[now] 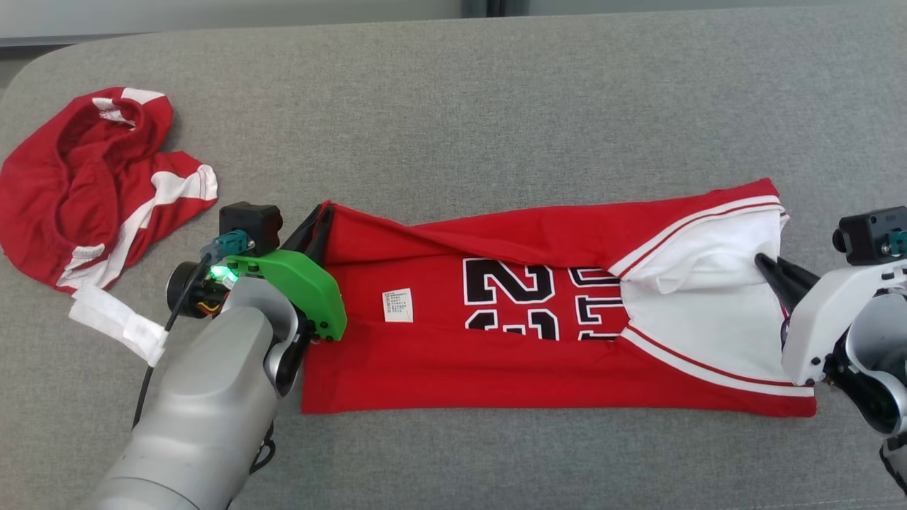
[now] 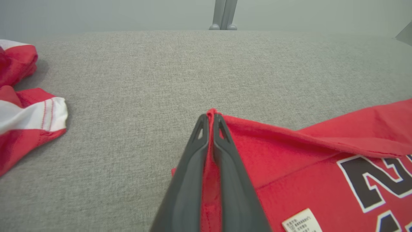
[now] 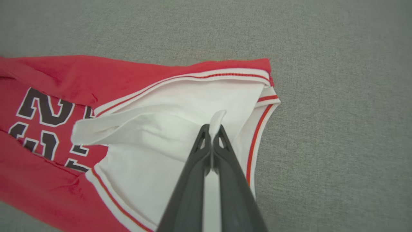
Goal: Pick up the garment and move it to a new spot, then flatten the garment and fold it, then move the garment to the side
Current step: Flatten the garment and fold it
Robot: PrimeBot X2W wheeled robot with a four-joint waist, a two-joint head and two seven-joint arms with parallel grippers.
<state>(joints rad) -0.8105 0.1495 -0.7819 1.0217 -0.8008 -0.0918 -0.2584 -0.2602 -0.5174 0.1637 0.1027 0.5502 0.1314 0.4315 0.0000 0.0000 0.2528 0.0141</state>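
The jersey (image 1: 538, 354) lies stretched lengthwise on the bench (image 1: 496, 106), to the right of the pile (image 1: 92, 184) of crumpled red-and-white cloth and apart from it. Its placing and flattening look done. Folding seems under way, with both long edges turned in over the black number (image 1: 538, 297). Further folds and the move to the side look still to come. The left claw (image 2: 210, 117) is clenched on the red corner at the end nearest the pile. The right claw (image 3: 212, 129) is clenched on white cloth at the end farthest from the pile. Count: 1 jersey, 1 pile, 2 claws, 1 white care label (image 1: 397, 305) on the jersey's pile-side half, and 1 bench.
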